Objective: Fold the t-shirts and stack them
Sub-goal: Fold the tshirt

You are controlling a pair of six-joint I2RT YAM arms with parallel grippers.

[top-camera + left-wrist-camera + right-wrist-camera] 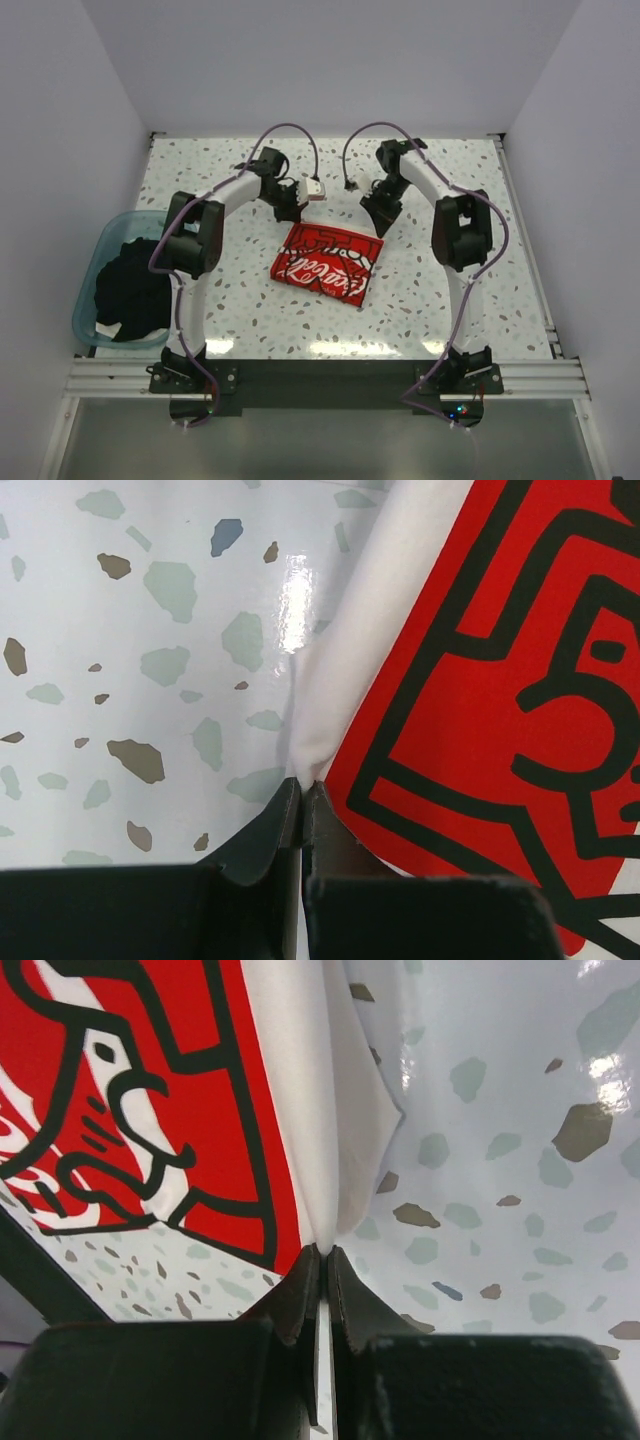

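The white t-shirt with the red print panel [326, 263] lies partly folded on the speckled table, red side up. My left gripper [291, 213] is shut on its far left corner; the left wrist view shows the jaws [303, 785] pinching the white cloth edge [350, 670]. My right gripper [381, 220] is shut on its far right corner; the right wrist view shows the jaws [323, 1253] pinching the white edge [300, 1110]. A black t-shirt [130, 290] lies bunched in the teal tub at the left.
The translucent teal plastic tub [92, 272] sits at the table's left edge. White walls close in the table at the back and sides. The arm bases stand on the metal rail [320, 378] at the near edge.
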